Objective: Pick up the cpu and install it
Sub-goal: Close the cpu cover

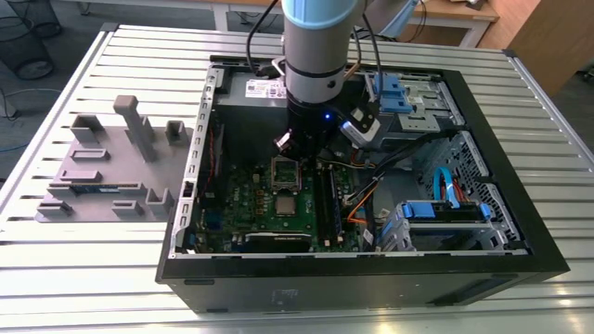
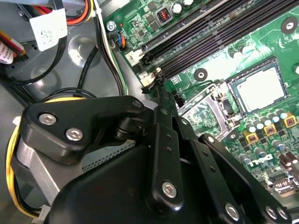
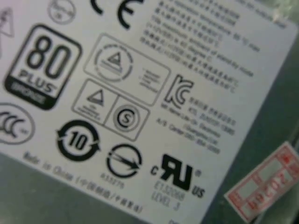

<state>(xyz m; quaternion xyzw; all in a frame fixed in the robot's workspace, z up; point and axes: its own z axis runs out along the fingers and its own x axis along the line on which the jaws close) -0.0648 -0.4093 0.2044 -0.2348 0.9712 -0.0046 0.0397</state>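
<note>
Exterior view shows the arm reaching down into an open computer case [image 1: 519,229] on a slatted table [image 1: 111,278], with the gripper [image 1: 295,149] low over the green motherboard [image 1: 246,209] beside an open socket frame [image 1: 285,172]; the cpu [image 1: 285,204] lies flat on the board at about six o'clock from that frame, and a grey tray [image 1: 102,174] sits outside the case at nine o'clock. Second wrist view has the cpu [image 2: 261,88] seated silver-side up in its square socket at about two o'clock from the black gripper linkage, apart from it, and I cannot tell whether the fingers are parted or closed.
</note>
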